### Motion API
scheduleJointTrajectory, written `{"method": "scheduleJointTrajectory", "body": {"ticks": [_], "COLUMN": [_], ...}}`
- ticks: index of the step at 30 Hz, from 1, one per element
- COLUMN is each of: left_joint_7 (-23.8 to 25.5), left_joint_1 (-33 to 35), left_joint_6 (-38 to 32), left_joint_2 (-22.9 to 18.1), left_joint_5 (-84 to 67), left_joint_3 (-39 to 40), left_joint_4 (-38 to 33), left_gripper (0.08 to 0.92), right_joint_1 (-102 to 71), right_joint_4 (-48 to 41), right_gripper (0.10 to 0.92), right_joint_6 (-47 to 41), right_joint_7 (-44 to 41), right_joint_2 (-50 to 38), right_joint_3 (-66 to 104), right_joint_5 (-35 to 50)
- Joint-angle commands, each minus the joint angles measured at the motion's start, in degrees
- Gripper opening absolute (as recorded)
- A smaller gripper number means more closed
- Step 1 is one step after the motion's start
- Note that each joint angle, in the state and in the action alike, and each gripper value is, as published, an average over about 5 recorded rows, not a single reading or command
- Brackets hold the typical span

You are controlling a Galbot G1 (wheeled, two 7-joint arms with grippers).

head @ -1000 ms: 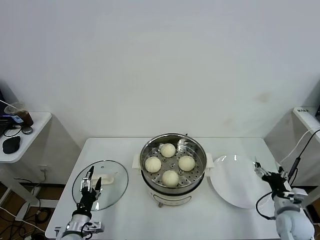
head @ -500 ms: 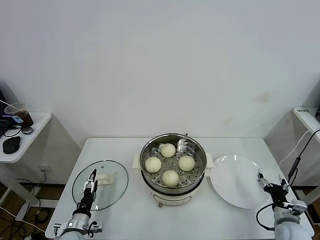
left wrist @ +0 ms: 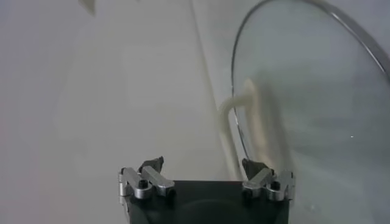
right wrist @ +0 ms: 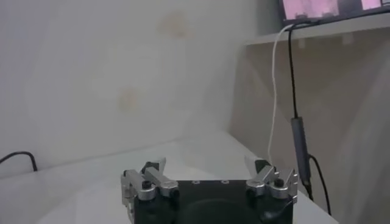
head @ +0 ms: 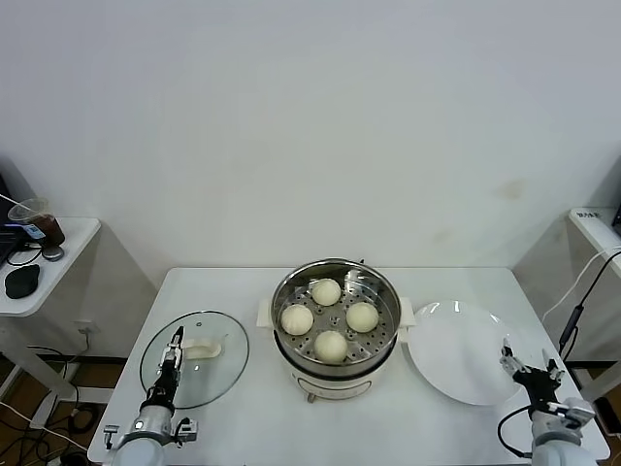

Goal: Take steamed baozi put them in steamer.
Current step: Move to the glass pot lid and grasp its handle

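Note:
The steamer [head: 385, 301], a shiny steel pot on a cream base, stands mid-table. Several cream-white baozi lie on its perforated tray, among them ones at the back [head: 326, 291], left [head: 297, 318] and right [head: 362, 316]. My left gripper [head: 176, 340] is open and empty over the near-left part of the glass lid [head: 209, 369]; the left wrist view shows its open gripper [left wrist: 203, 167] beside the lid's white handle [left wrist: 239, 119]. My right gripper [head: 529, 364] is open and empty at the table's right side, just past the plate's rim; in the right wrist view the gripper [right wrist: 207, 165] faces the wall.
A flat white plate [head: 454, 354] lies right of the steamer. A side table [head: 58, 267] at the left holds a cup and a mouse. A shelf [head: 592, 221] and a hanging cable [head: 572, 320] stand at the right; the cable [right wrist: 295, 131] also shows in the right wrist view.
Both arms have drawn back and down toward the table's front edge, the right one off the plate's rim. Both grippers stayed open. The baozi have not moved.

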Motion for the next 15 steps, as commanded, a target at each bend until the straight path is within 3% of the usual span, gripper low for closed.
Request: {"method": "scheduleJointTrajectory", "body": {"ticks": [1,15], "left_joint_7": [0.56,1.47], "left_joint_1": [-2.58,-6.09], "left_joint_6": [3.40,4.79], "left_joint_2": [-0.17,-1.48], "left_joint_5": [-0.96,-4.35], "left_joint_3": [0.88,3.54], "left_joint_4": [2.35,4.18], "left_gripper": [0.823,0.823], "right_joint_1": [-0.47,-0.98], "right_joint_4": [-0.44,-0.49], "right_gripper": [0.823,0.823], "right_joint_6": [0.58,1.08], "right_joint_7": [0.14,0.24], "right_joint_2": [0.53,1.48], "right_joint_3": [0.16,0.34], "right_joint_5": [-1.04,-2.18]}}
